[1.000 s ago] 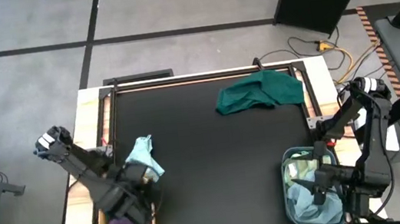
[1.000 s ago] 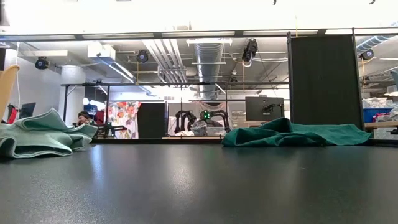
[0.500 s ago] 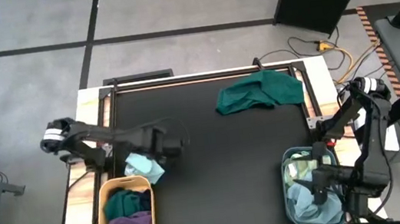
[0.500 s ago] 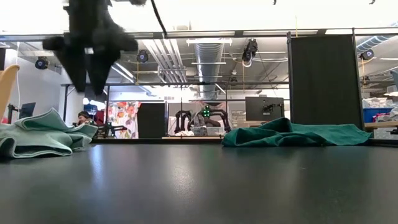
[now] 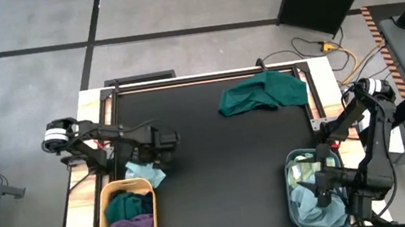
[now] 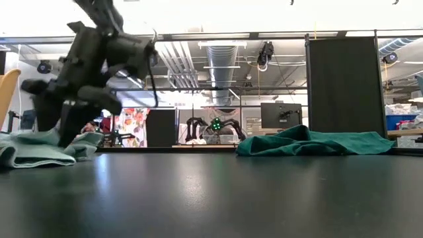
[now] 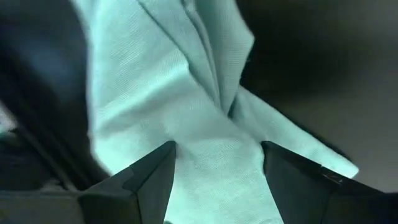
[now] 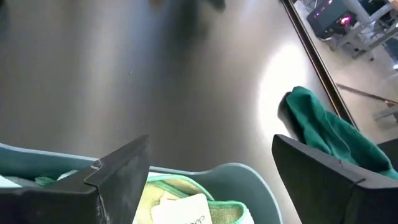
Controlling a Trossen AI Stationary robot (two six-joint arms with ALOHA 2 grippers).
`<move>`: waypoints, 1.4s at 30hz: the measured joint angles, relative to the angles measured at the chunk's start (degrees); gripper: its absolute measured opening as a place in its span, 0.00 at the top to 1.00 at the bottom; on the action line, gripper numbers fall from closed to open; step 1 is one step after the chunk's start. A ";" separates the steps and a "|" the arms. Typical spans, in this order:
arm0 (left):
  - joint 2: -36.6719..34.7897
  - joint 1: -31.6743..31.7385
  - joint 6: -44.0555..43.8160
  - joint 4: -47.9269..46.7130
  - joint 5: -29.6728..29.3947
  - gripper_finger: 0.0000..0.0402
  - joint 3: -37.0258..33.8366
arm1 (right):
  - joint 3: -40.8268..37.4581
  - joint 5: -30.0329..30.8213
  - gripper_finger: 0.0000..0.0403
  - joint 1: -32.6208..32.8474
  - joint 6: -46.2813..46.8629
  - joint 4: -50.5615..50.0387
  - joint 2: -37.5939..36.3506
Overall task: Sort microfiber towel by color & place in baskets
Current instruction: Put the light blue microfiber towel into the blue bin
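Sorting partly done: two towels still out on the table.
Light blue towel [image 5: 146, 172] lying at 8 o'clock with left gripper [image 7: 217, 180] spread open over it; dark green towel [image 5: 261, 93] at 1 o'clock; orange basket [image 5: 104, 220] and blue basket [image 5: 293, 199] holding cloths; right gripper [image 8: 211, 168] hanging released over the latter.

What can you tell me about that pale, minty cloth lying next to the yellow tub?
The pale mint cloth is a small, soft woven towel, crumpled into folds rather than lying flat. It sits on the black table, at the far rim of the orange-yellow basket; whether it touches the rim I cannot tell. The left gripper is directly over it, fingers open on either side of a raised fold, not yet closed on it.
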 joint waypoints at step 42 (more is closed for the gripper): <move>-0.20 -26.71 42.77 58.80 -34.65 1.00 15.39 | -0.66 21.54 0.17 -12.85 -25.15 20.51 -0.13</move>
